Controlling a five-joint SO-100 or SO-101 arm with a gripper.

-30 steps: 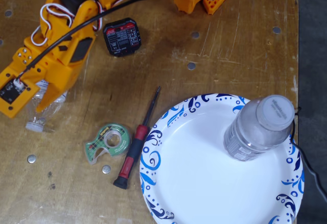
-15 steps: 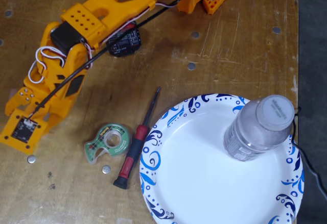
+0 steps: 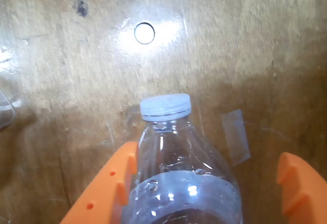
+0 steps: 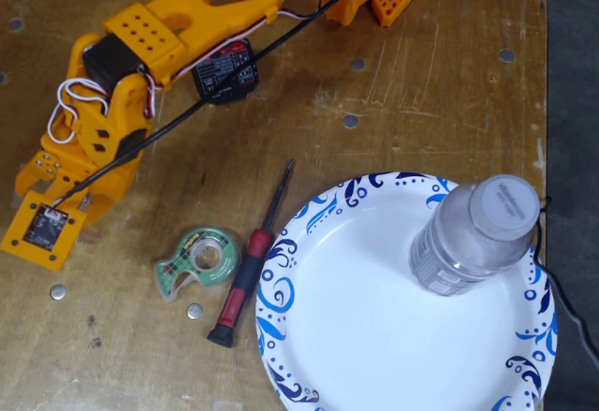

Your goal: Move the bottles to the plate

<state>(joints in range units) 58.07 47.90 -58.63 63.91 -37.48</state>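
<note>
The orange two-finger gripper (image 3: 204, 183) gapes wide around a clear plastic water bottle with a white cap (image 3: 176, 168), one finger (image 3: 110, 183) touching its side, the other apart; it looks light, smooth and crushable, so grip mid-body; a second capped bottle (image 4: 473, 238) stands on the blue-patterned paper plate (image 4: 356, 336).

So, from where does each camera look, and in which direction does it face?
Wrist view: rides on the arm and looks down past the open gripper at a clear bottle between the orange fingers, with the wooden table behind; only the fingers show.
Fixed view: sits above and looks straight down at the paper plate with an upright bottle, a screwdriver and a tape roll; the orange arm crosses the top left.
Shared: only the wooden table for certain.
</note>
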